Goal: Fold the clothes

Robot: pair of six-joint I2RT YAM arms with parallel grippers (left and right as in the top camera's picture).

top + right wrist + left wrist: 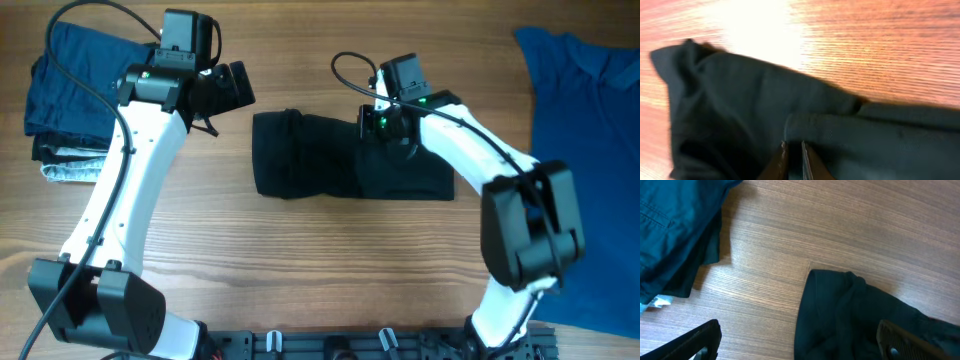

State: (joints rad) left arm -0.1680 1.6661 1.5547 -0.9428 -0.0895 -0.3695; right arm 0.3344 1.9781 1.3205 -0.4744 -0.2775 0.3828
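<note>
The black shirt (350,160) lies in the middle of the desk (320,270), already folded down to a thick rectangle. One end is bunched rather than flat. A stack of folded clothes (65,95) sits at the far left corner, and the blue shirt (585,140) is spread out unfolded at the right edge.

My right fingers (810,162) are over the upper middle of the black shirt. They are drawn almost together on a raised ridge of fabric, but they are not pinching that fold. My left fingers (695,342) are wide apart and hold nothing. They hover just off the shirt's left end, with bare desk between them and the stack.

I read this as the last fold or tidy-up of the black shirt, before it goes to the stack. Next I need the right fingers to draw the shirt's end out to the right, while the left fingers stay open above the desk. After that I have the blue shirt to fold.
</note>
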